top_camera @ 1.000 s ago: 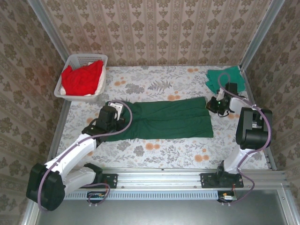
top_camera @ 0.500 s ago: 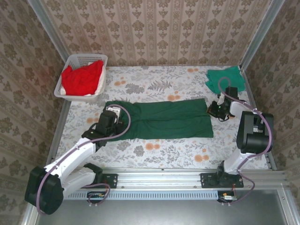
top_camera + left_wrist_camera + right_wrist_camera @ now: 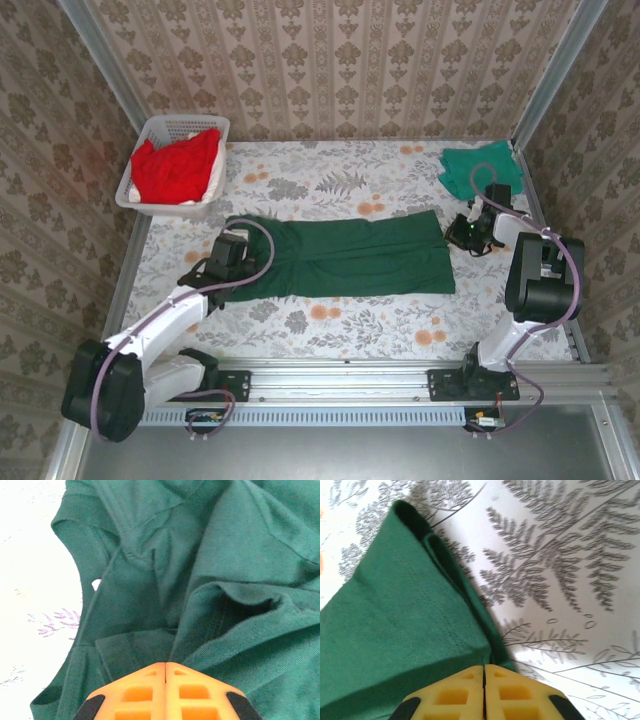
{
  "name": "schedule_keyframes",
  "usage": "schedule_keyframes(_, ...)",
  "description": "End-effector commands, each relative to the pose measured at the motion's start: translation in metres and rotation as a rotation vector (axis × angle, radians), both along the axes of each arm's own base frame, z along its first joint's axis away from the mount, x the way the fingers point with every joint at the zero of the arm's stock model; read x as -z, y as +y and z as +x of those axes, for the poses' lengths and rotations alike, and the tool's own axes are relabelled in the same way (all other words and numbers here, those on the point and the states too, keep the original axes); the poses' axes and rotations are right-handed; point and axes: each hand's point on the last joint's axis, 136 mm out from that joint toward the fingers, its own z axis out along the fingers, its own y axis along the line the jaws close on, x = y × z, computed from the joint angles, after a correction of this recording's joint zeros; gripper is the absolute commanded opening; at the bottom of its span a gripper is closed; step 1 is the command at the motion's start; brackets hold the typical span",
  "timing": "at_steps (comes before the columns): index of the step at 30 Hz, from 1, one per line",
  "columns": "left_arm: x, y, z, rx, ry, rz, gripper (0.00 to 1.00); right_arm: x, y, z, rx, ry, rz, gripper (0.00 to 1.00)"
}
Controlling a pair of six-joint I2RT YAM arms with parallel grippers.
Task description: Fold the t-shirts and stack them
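- The table point(image 3: 340, 322), covered in a floral cloth, spans the scene between patterned walls. A bare strip runs along its near edge and a wider bare band lies on the far side, between the basket and the teal shirt.
- The dark green t-shirt point(image 3: 360, 255) lies across the middle of the table as a long flat band running left to right. Its right end is square and neat. Its left end is rumpled, with sleeve and collar folds bunched up.
- The white basket point(image 3: 190, 124) sits at the far left corner, close to the green shirt, with the red t-shirts point(image 3: 172, 170) heaped in it.
- The teal t-shirt point(image 3: 478, 168) lies crumpled in the far right corner, near the wall rail.
- The left gripper point(image 3: 165, 664) is at the shirt's left end. Its orange fingers are pressed together, just above the dark green cloth.
- The right gripper point(image 3: 484, 666) is at the shirt's far right corner. Its yellow fingers are slightly apart and opening, at the doubled hem, and bare table lies just to the right.
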Motion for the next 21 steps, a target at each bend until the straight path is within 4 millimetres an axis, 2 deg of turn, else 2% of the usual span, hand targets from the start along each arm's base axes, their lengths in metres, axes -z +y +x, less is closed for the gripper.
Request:
schedule_keyframes(1, 0.003, 0.013, 0.002, -0.072, 0.03, 0.006, 0.0, -0.014, 0.01, -0.001, -0.031, -0.043, 0.053, 0.18)
schedule_keyframes(4, 0.005, 0.009, 0.003, -0.056, 0.045, 0.0, 0.0, -0.014, -0.001, -0.011, -0.007, -0.001, -0.018, 0.21)
schedule_keyframes(6, 0.005, 0.006, 0.003, -0.039, 0.052, -0.008, 0.0, -0.02, -0.007, -0.016, 0.009, 0.007, -0.06, 0.26)
schedule_keyframes(7, 0.004, 0.003, 0.003, -0.025, 0.052, -0.014, 0.04, -0.026, -0.009, -0.018, 0.017, 0.003, -0.079, 0.3)
schedule_keyframes(8, 0.003, 0.001, 0.003, -0.017, 0.051, -0.018, 0.12, -0.032, -0.009, -0.019, 0.018, -0.011, -0.091, 0.31)
schedule_keyframes(9, 0.001, 0.001, 0.003, -0.013, 0.05, -0.021, 0.25, -0.039, -0.008, -0.02, 0.018, -0.026, -0.103, 0.32)
schedule_keyframes(11, -0.003, 0.0, 0.002, -0.007, 0.047, -0.027, 0.33, -0.052, 0.003, -0.019, 0.006, -0.065, -0.122, 0.34)
schedule_keyframes(14, -0.018, -0.001, 0.002, -0.013, 0.026, -0.047, 0.53, -0.06, 0.048, -0.012, -0.098, -0.124, -0.138, 0.39)
schedule_keyframes(16, -0.033, 0.002, 0.003, -0.041, 0.002, -0.061, 0.57, -0.053, 0.072, -0.002, -0.14, -0.119, -0.185, 0.39)
schedule_keyframes(18, -0.049, 0.003, 0.004, -0.049, -0.02, -0.088, 0.66, -0.038, 0.091, 0.011, -0.177, -0.075, -0.179, 0.38)
schedule_keyframes(20, -0.061, 0.004, 0.007, -0.063, -0.038, -0.102, 0.72, -0.019, 0.093, 0.021, -0.161, -0.003, -0.193, 0.37)
schedule_keyframes(21, -0.065, 0.004, 0.011, -0.061, -0.044, -0.109, 0.77, -0.008, 0.087, 0.022, -0.136, 0.045, -0.217, 0.37)
